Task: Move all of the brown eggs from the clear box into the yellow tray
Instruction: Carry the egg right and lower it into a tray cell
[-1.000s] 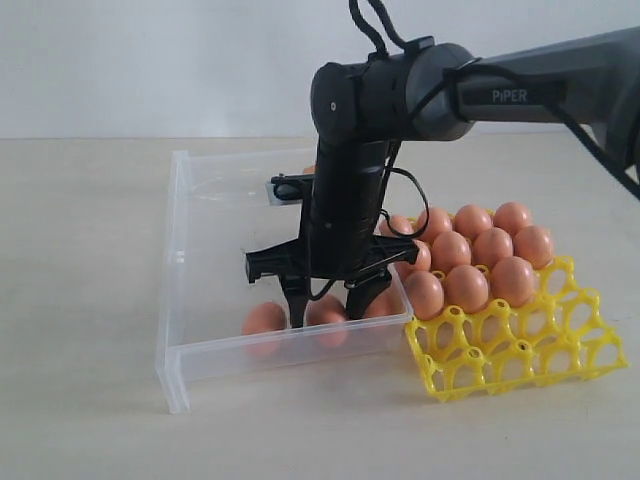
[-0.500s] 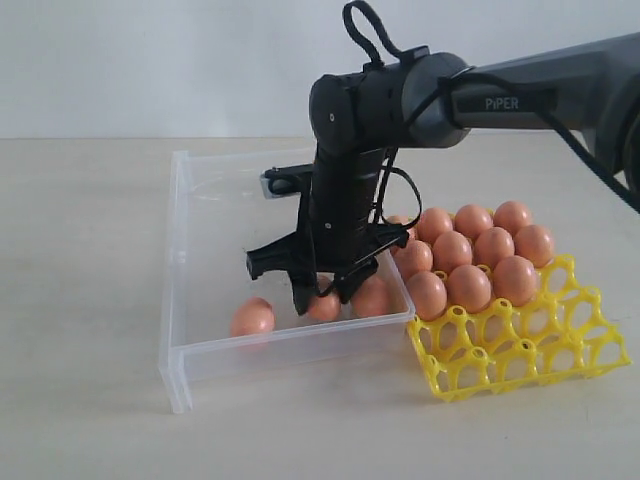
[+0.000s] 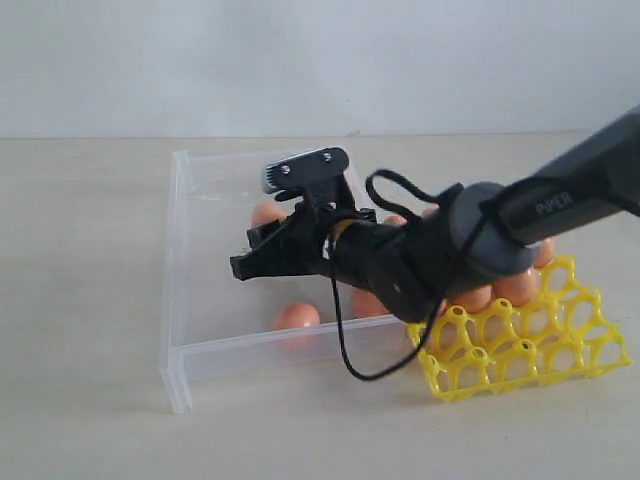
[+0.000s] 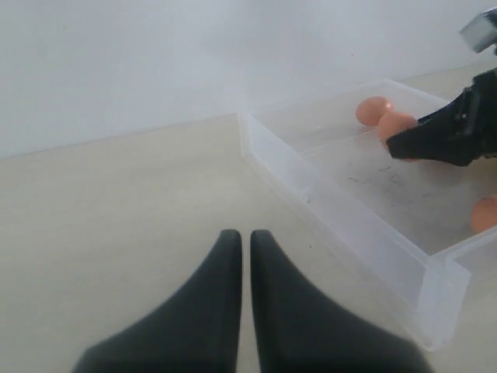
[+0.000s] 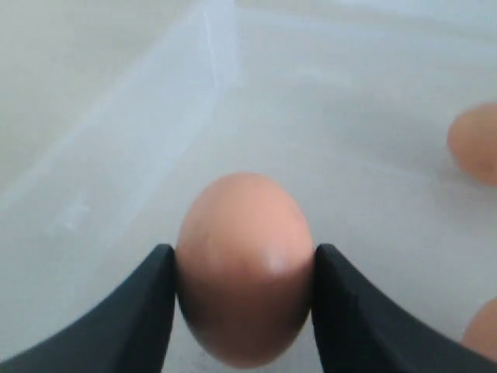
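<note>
The right gripper (image 5: pixel 242 264) is clamped on a brown egg (image 5: pixel 245 225), squeezing it at both sides over the floor of the clear box (image 3: pixel 178 300), left of centre in the exterior frame. Loose eggs (image 3: pixel 297 316) lie in the box, one near its front wall. At lower right the yellow tray (image 3: pixel 520 355) sits just beside the box. The arm (image 3: pixel 560 200) hides most of its eggs, perhaps a few rows. The left gripper (image 4: pixel 241 237) is pressed closed on nothing, over the desk (image 4: pixel 116 202).
</note>
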Robot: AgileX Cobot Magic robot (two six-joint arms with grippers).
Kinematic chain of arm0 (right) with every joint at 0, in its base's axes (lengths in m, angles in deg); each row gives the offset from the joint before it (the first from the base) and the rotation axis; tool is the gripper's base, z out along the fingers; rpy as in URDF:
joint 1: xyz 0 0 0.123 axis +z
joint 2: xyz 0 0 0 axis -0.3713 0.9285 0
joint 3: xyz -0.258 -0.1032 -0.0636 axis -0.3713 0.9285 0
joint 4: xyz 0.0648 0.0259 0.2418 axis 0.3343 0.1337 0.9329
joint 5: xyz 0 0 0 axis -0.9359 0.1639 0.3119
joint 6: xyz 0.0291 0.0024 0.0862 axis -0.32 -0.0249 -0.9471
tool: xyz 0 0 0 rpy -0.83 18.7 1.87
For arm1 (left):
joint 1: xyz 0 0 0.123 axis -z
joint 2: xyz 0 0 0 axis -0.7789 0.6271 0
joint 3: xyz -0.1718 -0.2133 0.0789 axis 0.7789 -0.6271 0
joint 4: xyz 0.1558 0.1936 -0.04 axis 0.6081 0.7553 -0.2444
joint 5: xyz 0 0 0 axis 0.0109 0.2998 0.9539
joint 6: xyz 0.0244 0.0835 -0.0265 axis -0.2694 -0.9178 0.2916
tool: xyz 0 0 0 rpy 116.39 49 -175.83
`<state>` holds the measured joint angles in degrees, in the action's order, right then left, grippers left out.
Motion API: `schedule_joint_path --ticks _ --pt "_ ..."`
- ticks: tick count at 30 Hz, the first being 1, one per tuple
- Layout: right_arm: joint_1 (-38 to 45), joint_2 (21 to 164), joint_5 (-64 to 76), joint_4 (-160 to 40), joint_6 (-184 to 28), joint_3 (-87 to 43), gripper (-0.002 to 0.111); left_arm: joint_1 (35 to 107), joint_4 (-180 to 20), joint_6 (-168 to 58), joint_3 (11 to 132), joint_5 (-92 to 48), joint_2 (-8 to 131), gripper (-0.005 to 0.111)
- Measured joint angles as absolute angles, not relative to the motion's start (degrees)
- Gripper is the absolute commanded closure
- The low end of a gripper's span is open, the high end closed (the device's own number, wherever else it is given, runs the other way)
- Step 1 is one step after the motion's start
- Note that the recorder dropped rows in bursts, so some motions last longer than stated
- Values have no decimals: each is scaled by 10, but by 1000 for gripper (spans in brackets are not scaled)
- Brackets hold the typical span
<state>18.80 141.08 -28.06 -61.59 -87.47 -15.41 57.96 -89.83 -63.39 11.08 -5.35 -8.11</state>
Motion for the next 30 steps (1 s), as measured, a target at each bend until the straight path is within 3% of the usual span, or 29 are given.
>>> schedule_joint_path --ticks 4,8,15,21,30 --pt "188 1390 -564 -566 -859 -4 109 580 -898 -634 111 -53 -81 103" --pt "168 1329 -617 -476 -822 142 109 580 -898 -634 111 -53 -81 103" --pt "32 1206 -625 -355 -883 312 109 580 -898 -634 111 -53 -81 103" --pt "-150 1204 -487 -567 -942 282 109 580 -898 -634 111 -53 -81 103" --pt "-197 1207 -405 -712 -991 231 109 580 -898 -634 111 -53 -81 103"
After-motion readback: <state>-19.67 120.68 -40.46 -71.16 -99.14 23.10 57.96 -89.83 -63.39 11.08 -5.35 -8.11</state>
